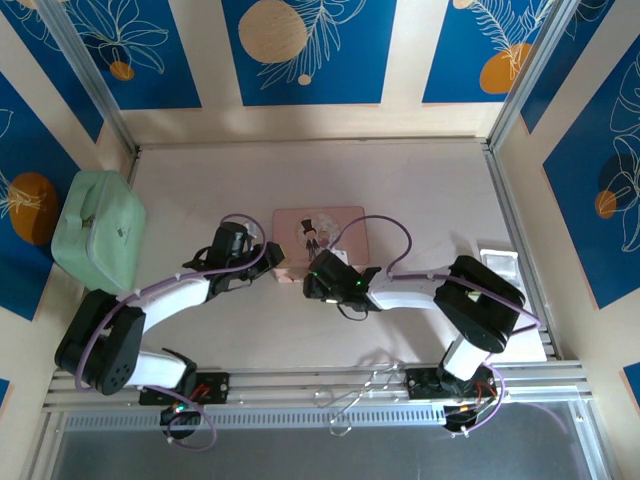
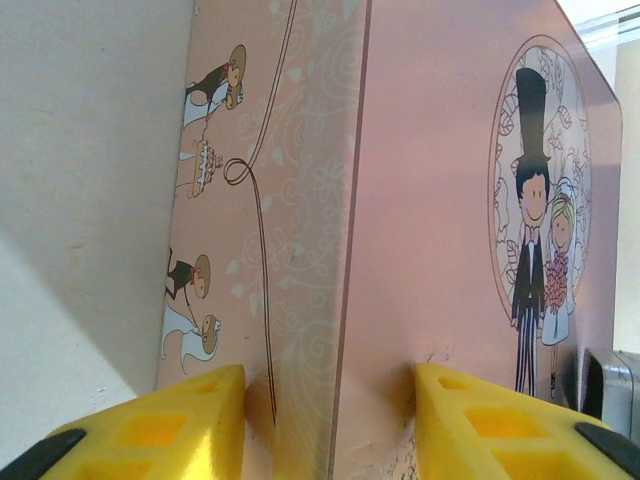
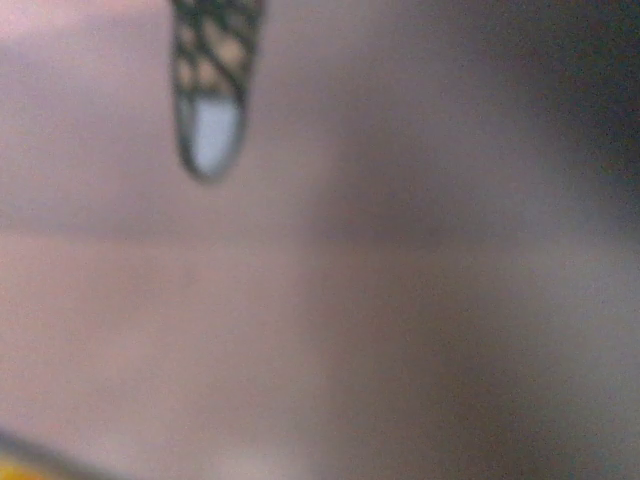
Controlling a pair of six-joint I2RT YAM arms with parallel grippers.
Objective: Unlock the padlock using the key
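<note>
Though flat on the table (image 1: 420, 190) — pink box (image 1: 340, 222), corner between left fingers (image 2: 150, 430).

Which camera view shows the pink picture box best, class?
Left wrist: the pink picture box is close and sharp, bride-and-groom picture clear, between the left gripper's fingers. Top external shows the box small, partly under both arms. Right wrist gives a pinkish blur, possibly the box.

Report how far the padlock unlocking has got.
Done: nothing I can confirm; the padlock's state cannot be told. In hand: the left arm has its jaws part open around the pink box, a yellow finger each side of its corner edge; the right arm reaches its near edge, its wrist view too blurred to read. Left: key in, turn, shackle open.
</note>
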